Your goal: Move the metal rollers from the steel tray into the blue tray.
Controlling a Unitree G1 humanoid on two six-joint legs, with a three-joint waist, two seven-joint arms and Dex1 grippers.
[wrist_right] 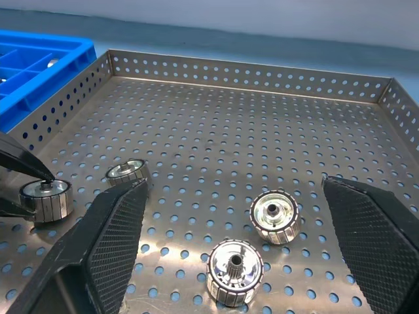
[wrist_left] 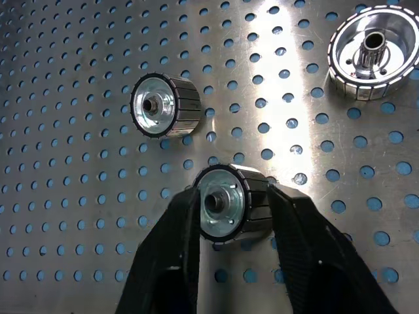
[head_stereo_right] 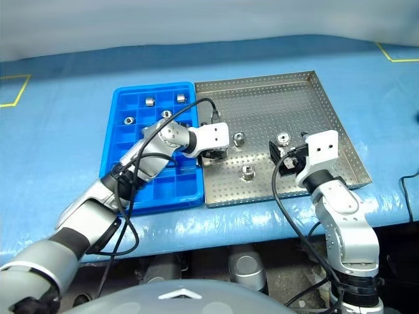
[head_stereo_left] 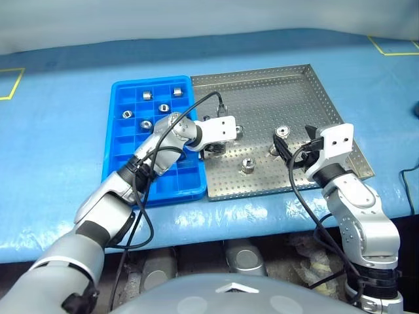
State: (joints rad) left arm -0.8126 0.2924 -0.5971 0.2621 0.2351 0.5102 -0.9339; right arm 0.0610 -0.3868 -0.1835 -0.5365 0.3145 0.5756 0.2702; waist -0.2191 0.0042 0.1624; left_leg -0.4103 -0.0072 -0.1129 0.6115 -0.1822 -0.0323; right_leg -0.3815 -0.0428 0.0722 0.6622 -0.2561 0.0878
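Five metal rollers [head_stereo_left: 147,95] are seen in the compartments of the blue tray [head_stereo_left: 118,154], which lies against the left edge of the steel tray [head_stereo_left: 294,88] on the blue-covered desk [head_stereo_left: 52,163]. Four rollers are left on the perforated floor of the steel tray. One of them [wrist_left: 226,203] is flanked by the two fingers of the left end effector [wrist_left: 229,216], near the tray's left rim; the fingers are narrowed around it and appear to touch its sides, while the roller rests on the floor. A second roller [wrist_left: 163,104] lies just beside it. The right end effector [wrist_right: 242,255] is held wide open and empty above two further rollers [wrist_right: 275,216]. The transfer is judged roughly half complete.
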